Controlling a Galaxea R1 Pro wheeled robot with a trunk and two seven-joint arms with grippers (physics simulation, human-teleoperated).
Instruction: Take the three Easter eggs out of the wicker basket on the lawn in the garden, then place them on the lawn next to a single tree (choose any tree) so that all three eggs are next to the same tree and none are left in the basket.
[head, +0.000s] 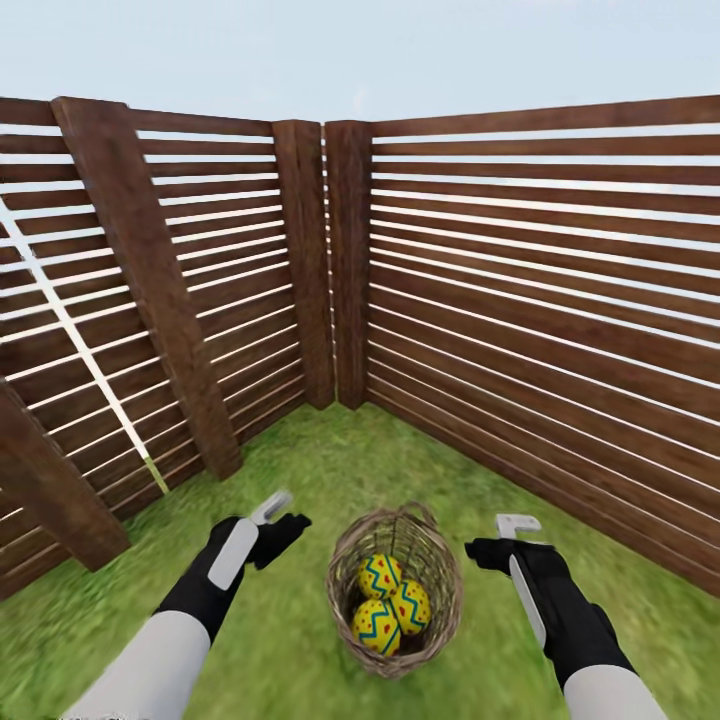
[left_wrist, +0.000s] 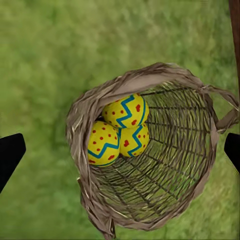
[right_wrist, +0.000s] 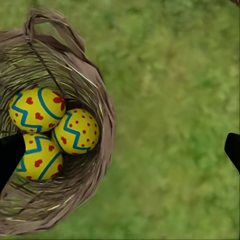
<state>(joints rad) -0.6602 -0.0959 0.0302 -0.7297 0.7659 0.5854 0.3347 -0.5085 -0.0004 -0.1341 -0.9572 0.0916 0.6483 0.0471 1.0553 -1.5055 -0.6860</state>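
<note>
Three Easter eggs (head: 390, 604) lie bunched together in the wicker basket (head: 436, 560), touching one another, so none has been taken out and the whole task is left to do. The basket stands on the lawn (head: 320, 450) near the corner where two runs of the brown slat fence (head: 520, 290) meet. Flanking it, the left gripper (head: 278, 516) and right gripper (head: 505, 535) hang just beside the rim on either side, each empty; in both wrist views the dark fingers (left_wrist: 10, 155) sit at opposite margins, spread wide apart. No tree can be seen from here, so where the eggs should go cannot be judged. One finger tip covers part of an egg in the right wrist view, and the basket's far side is cut off there.
</note>
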